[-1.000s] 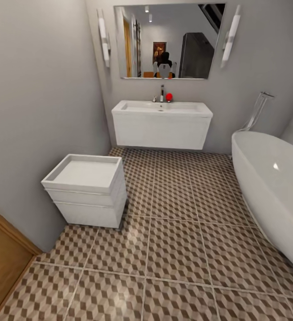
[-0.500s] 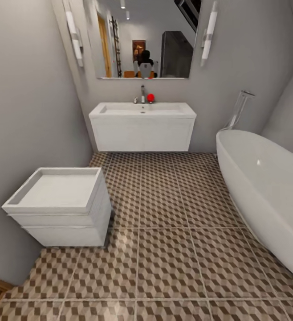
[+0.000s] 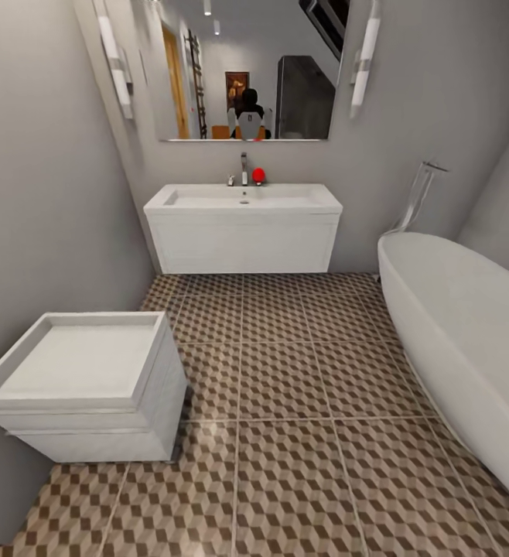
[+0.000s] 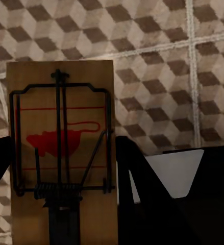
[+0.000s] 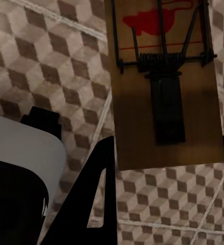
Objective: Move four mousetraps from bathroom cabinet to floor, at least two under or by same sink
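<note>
— Between the dark fingers (image 4: pixel 142 199) of the left gripper (image 4: pixel 60 204) sits what?

— A mousetrap (image 4: pixel 60 153), a tan wooden board with a red mouse printed on it, black wire bail and coil spring. It stands lengthwise between the fingers, above the bathroom floor (image 4: pixel 157 66) with its cube pattern. The fingers flank both long edges, so the left gripper is pinching that board.

— And the other arm?

— The right gripper (image 5: pixel 168 168) carries a second mousetrap (image 5: pixel 163 92) of the same make: red mouse print, spring, and a dark tongue running down the middle. One black finger (image 5: pixel 99 184) lies against one long edge of the board and a sliver of the other finger shows at the opposite edge; the right gripper is closed on it. Patterned tiles (image 5: pixel 50 66) lie beneath, and a pale grey rounded part of the robot's body (image 5: pixel 20 153) shows beside the finger.

— Where is the sink?

— Straight ahead in the head view, on the far wall: the white sink (image 3: pixel 243 199) on its wall-hung vanity (image 3: pixel 243 241), chrome tap (image 3: pixel 244 167) and red ball knob (image 3: pixel 258 175) at the back. Tiled floor (image 3: pixel 301 402) stretches from there toward the camera.

— What surrounds it?

— A mirror (image 3: pixel 247 70) above it, with a tube light (image 3: pixel 363 58) on each side, reflects the robot. A white oval bathtub (image 3: pixel 463 340) lies along the right, a clear floor-standing filler (image 3: pixel 421 193) at its far end. A low white box-shaped unit (image 3: pixel 84 387) with a recessed top stands against the left wall.
</note>
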### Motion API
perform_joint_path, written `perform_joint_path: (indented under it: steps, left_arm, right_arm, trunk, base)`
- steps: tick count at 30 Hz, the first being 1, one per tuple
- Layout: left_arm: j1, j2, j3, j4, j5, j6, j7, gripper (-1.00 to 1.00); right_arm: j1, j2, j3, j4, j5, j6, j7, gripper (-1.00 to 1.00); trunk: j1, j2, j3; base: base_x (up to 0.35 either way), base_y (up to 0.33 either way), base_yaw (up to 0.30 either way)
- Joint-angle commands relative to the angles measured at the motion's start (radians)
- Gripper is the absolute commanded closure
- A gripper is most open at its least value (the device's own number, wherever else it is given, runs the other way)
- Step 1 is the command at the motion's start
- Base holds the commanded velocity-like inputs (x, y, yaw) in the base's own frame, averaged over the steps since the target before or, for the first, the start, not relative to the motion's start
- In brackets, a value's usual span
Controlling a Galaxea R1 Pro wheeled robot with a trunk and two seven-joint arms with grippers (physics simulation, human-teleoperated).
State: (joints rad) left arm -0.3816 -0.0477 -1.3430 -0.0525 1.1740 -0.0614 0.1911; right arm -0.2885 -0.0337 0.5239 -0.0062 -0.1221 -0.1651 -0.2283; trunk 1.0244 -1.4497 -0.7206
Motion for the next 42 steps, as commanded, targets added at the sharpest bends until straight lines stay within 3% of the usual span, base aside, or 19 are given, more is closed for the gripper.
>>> perform_joint_path:
  steps: [1, 13, 42]
  left_arm:
    - [0.000, 0.000, -0.008, -0.001, 0.006, -0.001, 0.005, 1.00]
    - [0.000, 0.000, -0.008, -0.001, 0.005, -0.001, 0.005, 1.00]
    - [0.000, 0.000, -0.008, -0.003, 0.003, -0.001, 0.005, 1.00]
  right_arm:
    - [0.000, 0.000, 0.008, 0.000, -0.012, -0.004, 0.000, 1.00]
    - [0.000, 0.000, 0.008, 0.000, -0.011, -0.004, 0.000, 1.00]
    - [0.000, 0.001, 0.008, 0.000, -0.008, -0.004, 0.000, 1.00]
  trunk:
    - [0.001, 0.000, 0.001]
    - [0.001, 0.000, 0.018]
    - [0.001, 0.000, 0.018]
  base:
    - [0.335, 0.000, 0.000]
    - [0.335, 0.000, 0.000]
    - [0.335, 0.000, 0.000]
